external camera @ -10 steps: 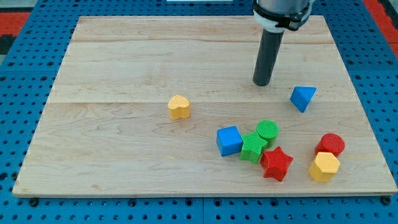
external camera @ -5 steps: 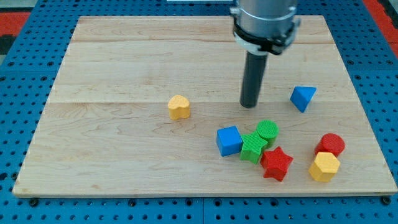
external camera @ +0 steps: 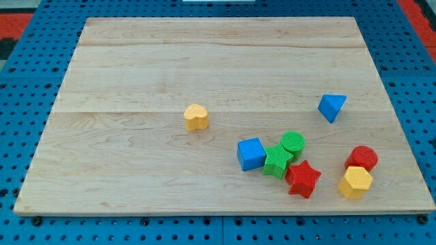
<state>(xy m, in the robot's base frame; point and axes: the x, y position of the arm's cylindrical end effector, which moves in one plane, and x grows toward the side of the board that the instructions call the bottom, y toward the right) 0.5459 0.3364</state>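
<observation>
Plainly, the wooden board (external camera: 136,61) takes up nearly the whole view, a pale plank top resting on a blue pegboard table (external camera: 13,136) that shows around its edges. My tip does not show anywhere in the view, so I cannot tell where it stands relative to the blocks or what it touches.

Toward the view's lower right sits a tight cluster: a blue cube (external camera: 251,154), a green star-shaped block (external camera: 277,162) touching it on the view's right, a green cylinder (external camera: 293,143) pressed against the green block's upper side, and a red star (external camera: 302,178) touching the green block from below. Near the board's right edge a red cylinder (external camera: 362,158) stands touching a yellow hexagonal block (external camera: 355,182) just below it. A blue triangular block (external camera: 332,107) sits alone above these, well apart from the cluster. A yellow heart-shaped block (external camera: 196,117) lies by itself near the board's middle.

Judging by their look, the blocks are small, light, rigid pieces that would slide easily on the smooth wood. Flat faces, as on the cube, seem to offer steadier contact than the star's points or the cylinders' curved sides, which would likely let a push slip off or turn the piece.
</observation>
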